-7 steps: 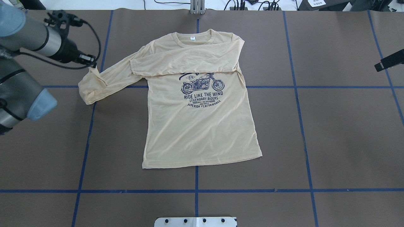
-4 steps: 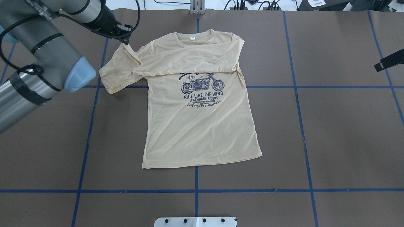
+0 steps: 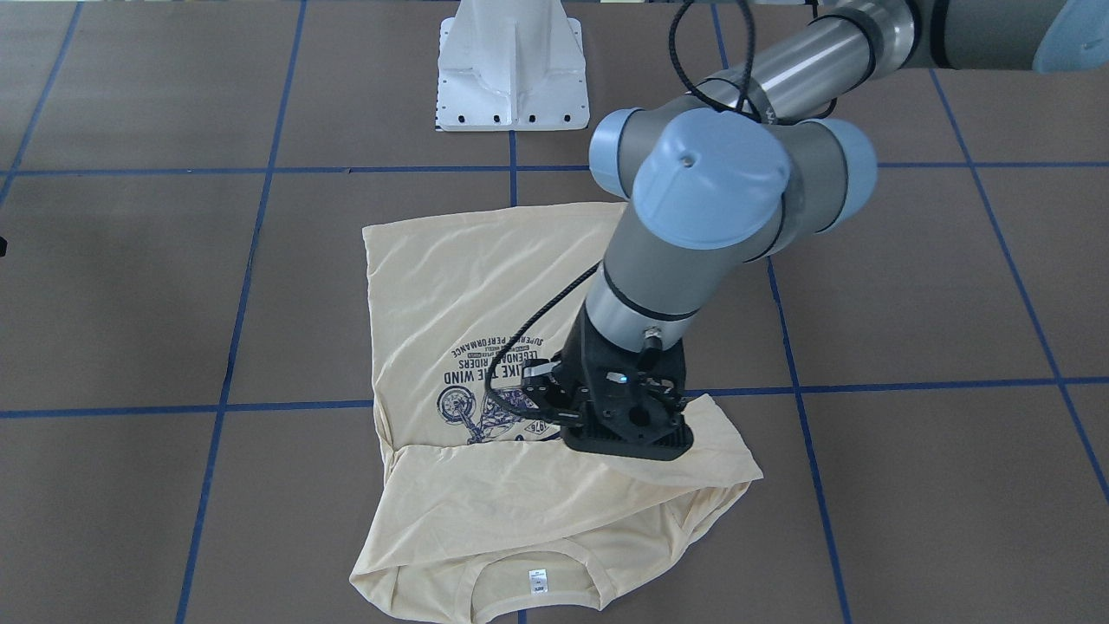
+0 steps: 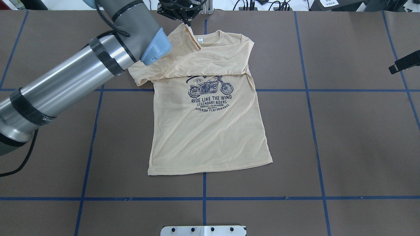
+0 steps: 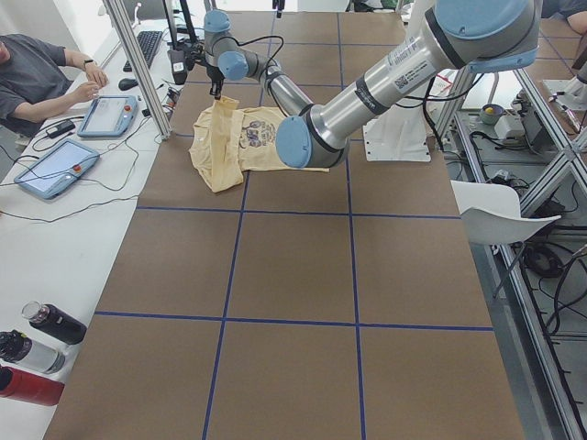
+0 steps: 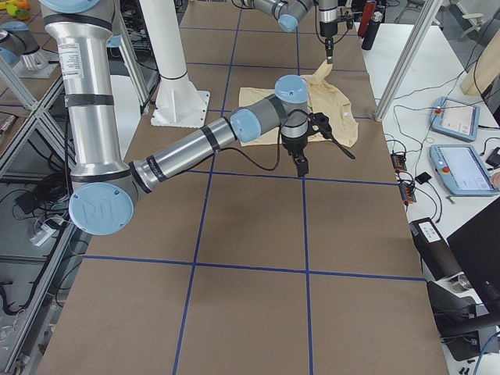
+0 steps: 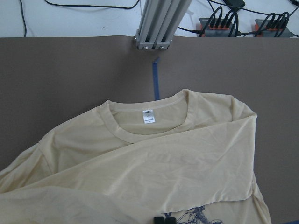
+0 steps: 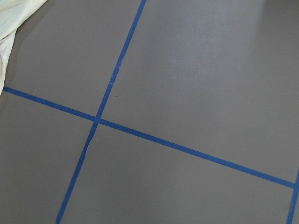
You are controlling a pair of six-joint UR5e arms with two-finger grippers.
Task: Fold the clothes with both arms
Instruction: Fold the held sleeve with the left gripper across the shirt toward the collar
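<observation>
The left fingers (image 4: 187,20) are clenched on the end of the T-shirt's (image 4: 206,131) left sleeve (image 4: 182,46). They hold it up in a peak just to the robot's left of the neck label (image 4: 200,40). From that pinch the sleeve falls back toward its shoulder. The landing place, I judge, is on the base side of the label, across the chest, where the other sleeve (image 4: 203,62) lies flat. The shirt lies flat on the counter (image 4: 328,131), its long axis running from the label toward the robot's base, so the fold must go crosswise to it. The left arm (image 4: 82,72) is the near one. The right arm (image 6: 195,144) hangs well off the label's right side, and its fingers are parted.

The overhead view shows the peak meeting the fingers. The front-facing view hides them behind the wrist housing but shows the slack pouch at the shoulder.
</observation>
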